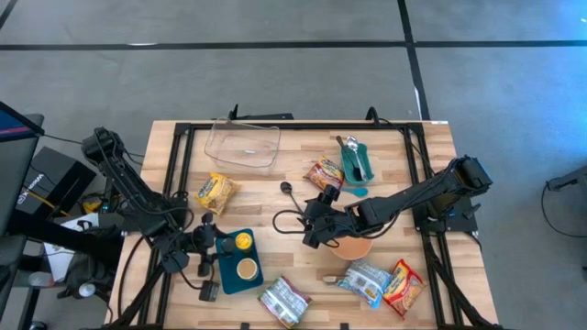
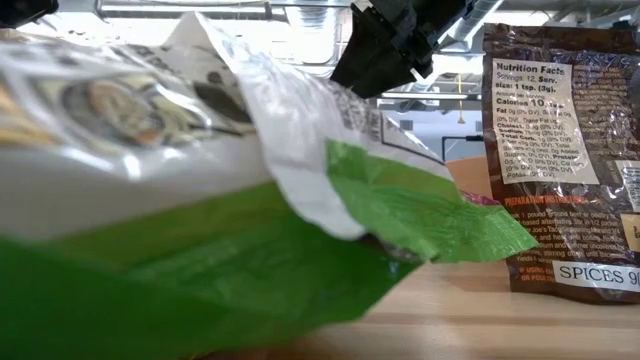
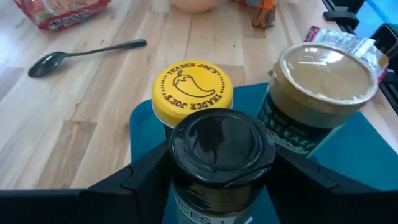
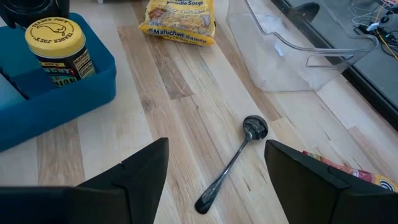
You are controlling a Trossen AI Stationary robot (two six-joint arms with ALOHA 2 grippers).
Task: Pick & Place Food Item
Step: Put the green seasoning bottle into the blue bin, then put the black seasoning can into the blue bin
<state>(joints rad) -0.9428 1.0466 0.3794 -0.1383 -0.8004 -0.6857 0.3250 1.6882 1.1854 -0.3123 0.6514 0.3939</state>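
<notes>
Black-lid jar (image 3: 217, 149): upright between the left gripper's (image 3: 214, 180) fingers, at the blue tray's (image 3: 367, 162) near edge, just beside the yellow-lid jar (image 3: 193, 93).
Left gripper: fingers close on both sides of the black-lid jar; real contact or a small gap, cannot tell.
Right gripper (image 4: 214, 180): released, fingers spread wide, holding nothing, above bare wood near the spoon (image 4: 233, 158).
Left wrist view: third jar (image 3: 320, 93) with a tan lid on the tray, right of the yellow one; pepper logo readable on the yellow lid.
Right wrist view: clear bin (image 4: 292, 46) and a yellow soup packet (image 4: 177, 22) beyond the spoon.
High view only: both arms at once, left gripper (image 1: 197, 243) at the tray's (image 1: 240, 286) left edge, right gripper (image 1: 312, 229) mid-table beside an orange bowl (image 1: 353, 247); more packets along the front edge.
Low view: mostly blocked by a green-and-white bag (image 2: 200, 200); brown spice packet (image 2: 565, 150) upright at right; dark gripper part at top, arm not identifiable.
Hidden: black-lid jar's label, cut off below the lid.
</notes>
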